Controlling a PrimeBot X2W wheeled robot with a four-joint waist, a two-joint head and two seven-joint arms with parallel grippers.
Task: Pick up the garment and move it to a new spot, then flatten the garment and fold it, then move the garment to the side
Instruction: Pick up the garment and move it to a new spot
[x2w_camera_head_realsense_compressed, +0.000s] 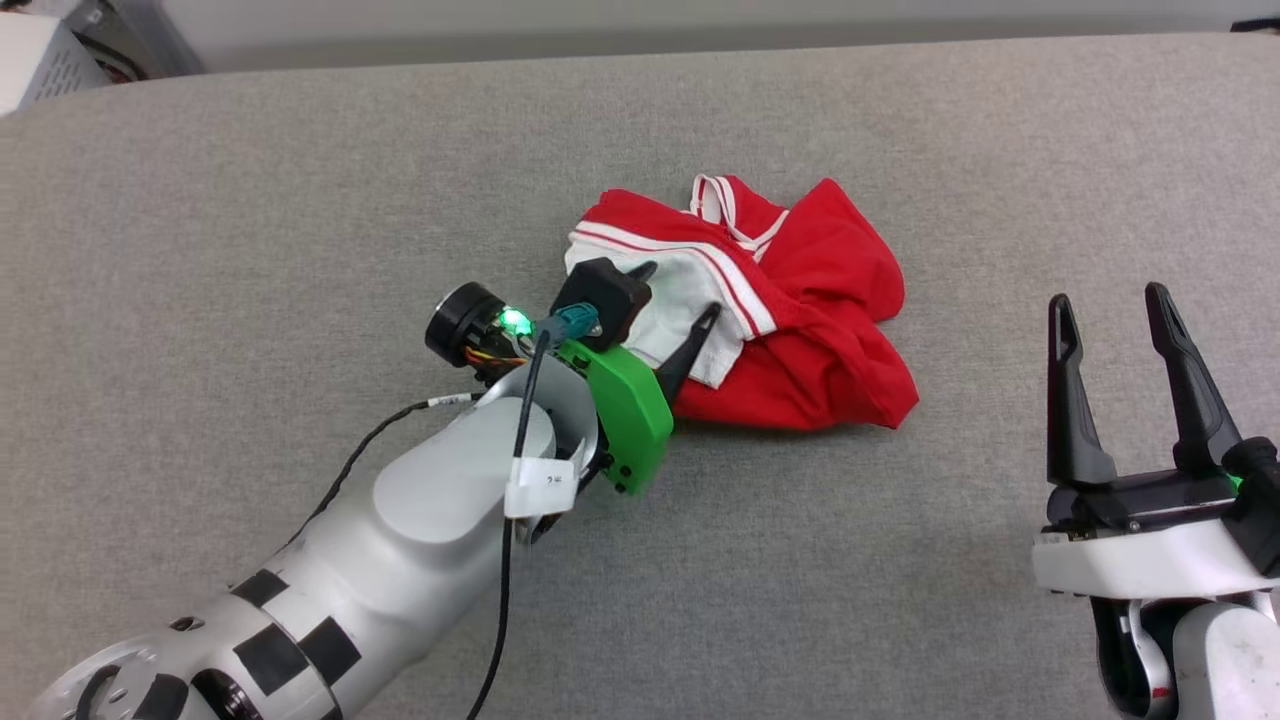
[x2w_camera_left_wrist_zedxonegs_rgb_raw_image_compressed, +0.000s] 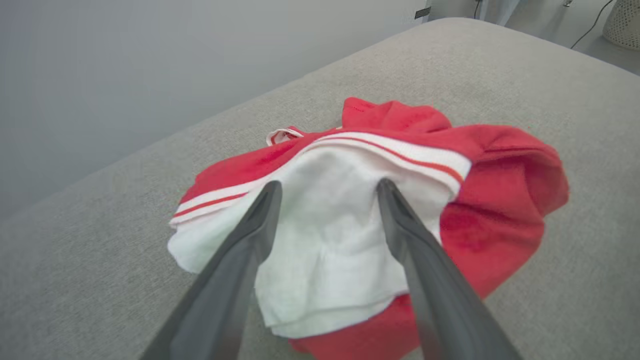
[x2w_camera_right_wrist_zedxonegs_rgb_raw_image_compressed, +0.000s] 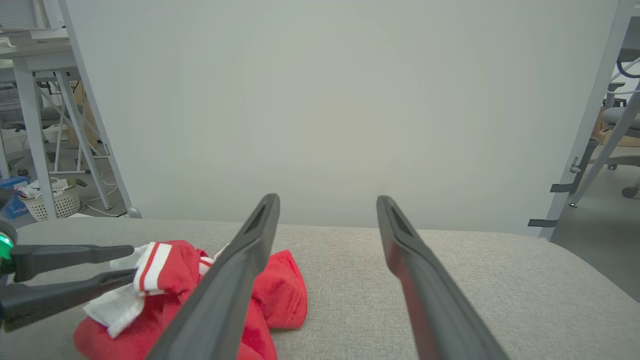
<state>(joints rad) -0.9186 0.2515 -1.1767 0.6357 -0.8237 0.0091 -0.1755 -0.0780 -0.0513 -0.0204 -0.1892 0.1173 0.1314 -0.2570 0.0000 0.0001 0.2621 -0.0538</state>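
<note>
Shirt (x2w_camera_head_realsense_compressed: 800, 330) lies bunched mid-pad (x2w_camera_head_realsense_compressed: 300, 150), a bit toward 1 o'clock. Left hand (x2w_camera_head_realsense_compressed: 678, 292) is spread wide over the white sleeve, gripping nothing. Right hand (x2w_camera_head_realsense_compressed: 1107, 295) gapes idle at 4 o'clock. Flattening's up next, I'd guess, which needs a pinch on an edge.

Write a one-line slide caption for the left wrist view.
Open left claw framing the white part of a crumpled red-and-white garment on a grey cushioned surface.

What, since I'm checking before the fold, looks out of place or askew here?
The garment lies crumpled in a heap on the grey surface, its white sleeve bunched on top, with the open left gripper spread over it. Nothing looks torn or spilled.
</note>
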